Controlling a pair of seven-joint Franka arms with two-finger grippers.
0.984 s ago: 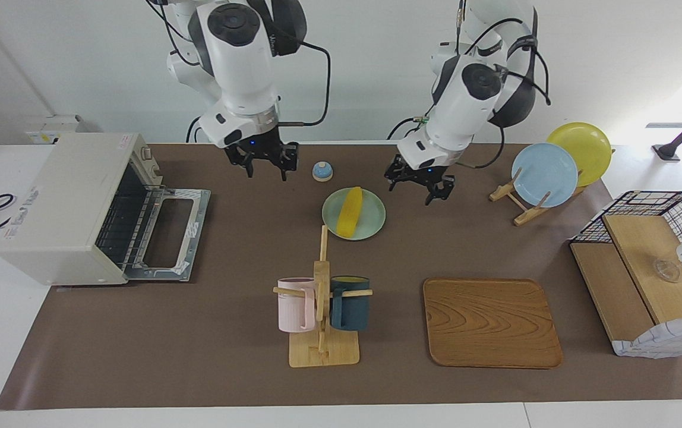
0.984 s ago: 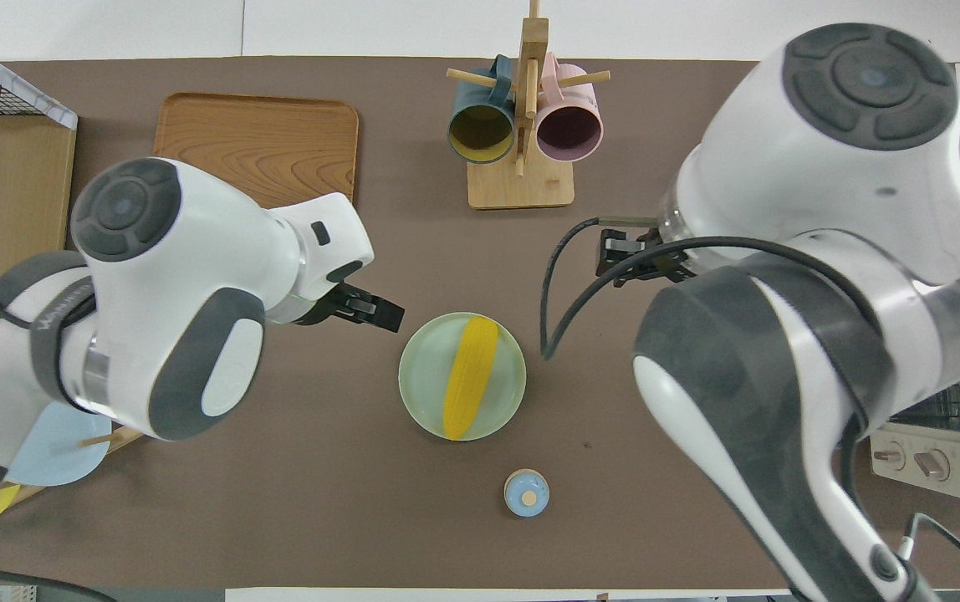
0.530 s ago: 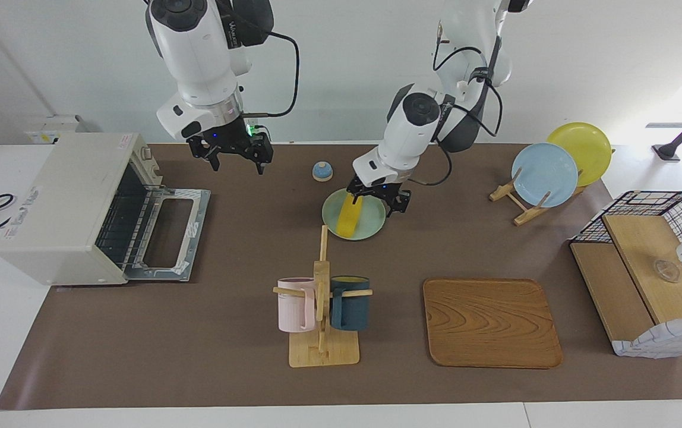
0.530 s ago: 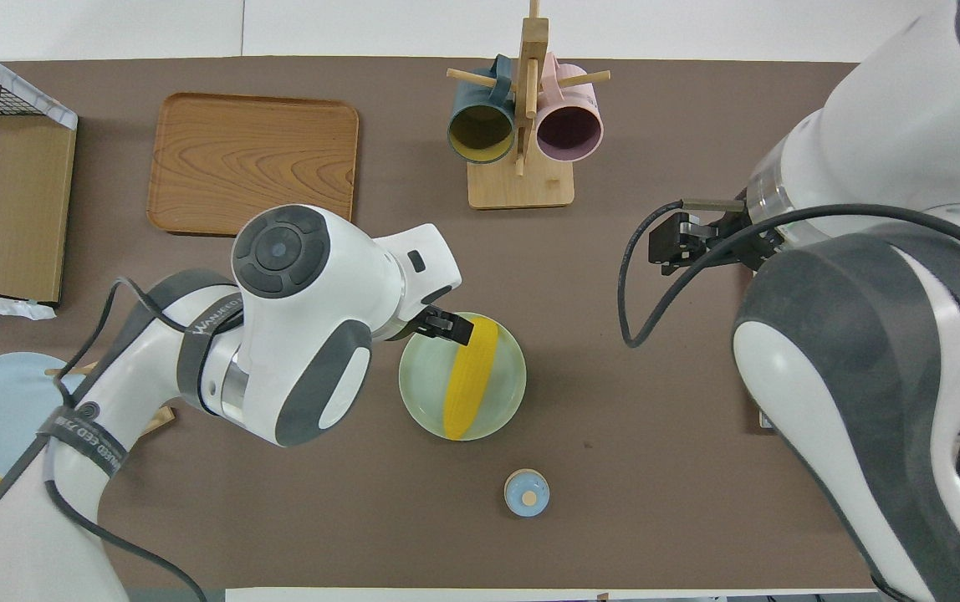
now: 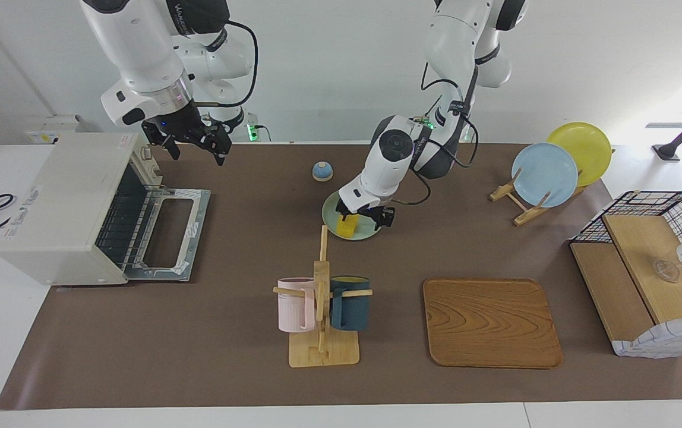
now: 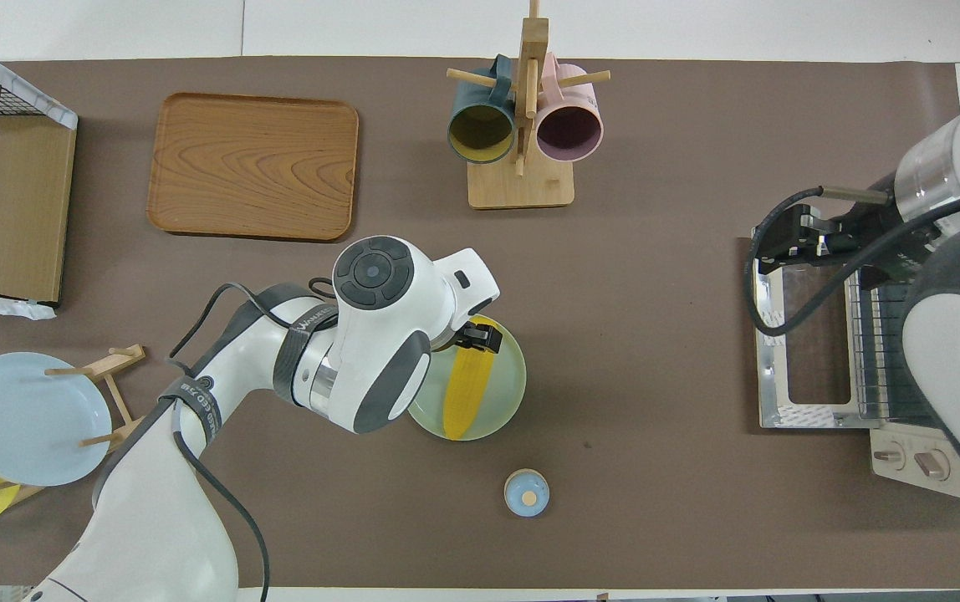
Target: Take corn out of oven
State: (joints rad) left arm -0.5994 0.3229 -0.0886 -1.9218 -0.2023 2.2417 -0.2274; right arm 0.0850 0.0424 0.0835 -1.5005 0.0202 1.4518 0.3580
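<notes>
Left claw (image 5: 363, 216) sits right over the corn (image 6: 465, 393) on its green plate (image 6: 507, 387), fingers apart astride it; cob's length runs toward the robots; right claw (image 5: 186, 141) waits, open, above the oven (image 5: 68, 205).

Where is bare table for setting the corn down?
Free: the brown mat between the oven's open door and the mug rack, and between the mug rack and the wooden tray. Crowded: the pale green plate, where the left gripper is down over the corn.

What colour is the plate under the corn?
Pale green plate; the yellow corn lies on it. Clearest in the overhead view.
</notes>
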